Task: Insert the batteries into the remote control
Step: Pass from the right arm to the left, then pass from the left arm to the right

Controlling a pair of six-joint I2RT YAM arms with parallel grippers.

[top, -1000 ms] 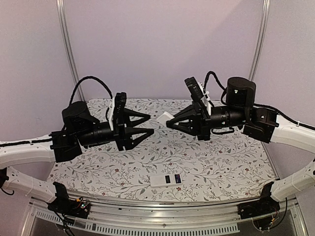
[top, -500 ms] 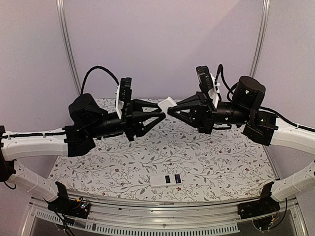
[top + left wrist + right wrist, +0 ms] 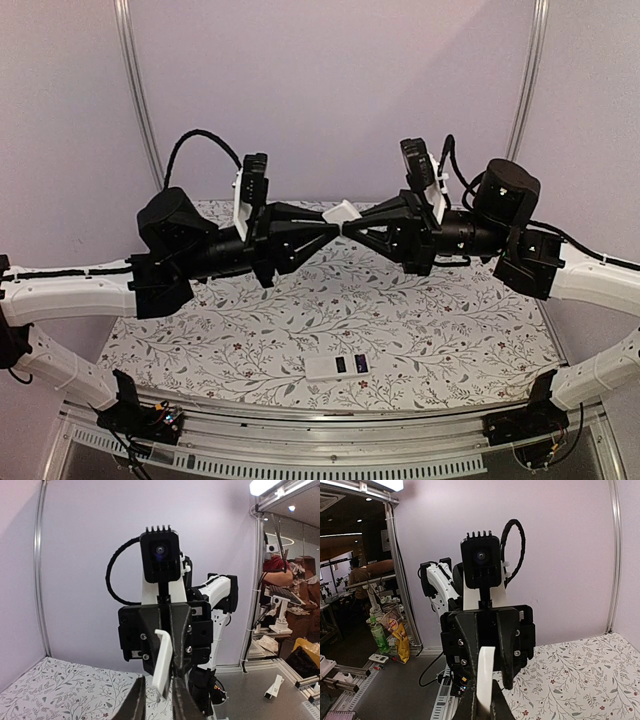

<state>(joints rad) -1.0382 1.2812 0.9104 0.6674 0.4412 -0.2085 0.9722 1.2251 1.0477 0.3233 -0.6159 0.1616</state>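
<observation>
Right hand is clamped on the white cover. Left hand straddles it, grip unclear. Confirm left's hold before right releases.

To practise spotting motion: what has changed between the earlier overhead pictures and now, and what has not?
Both arms rose and drew together. The left gripper swung right to the white flat piece held by the right gripper, its jaws narrowing from wide open to flank it; a grip cannot be confirmed. The right gripper kept its hold. The remote control stayed on the table.
</observation>
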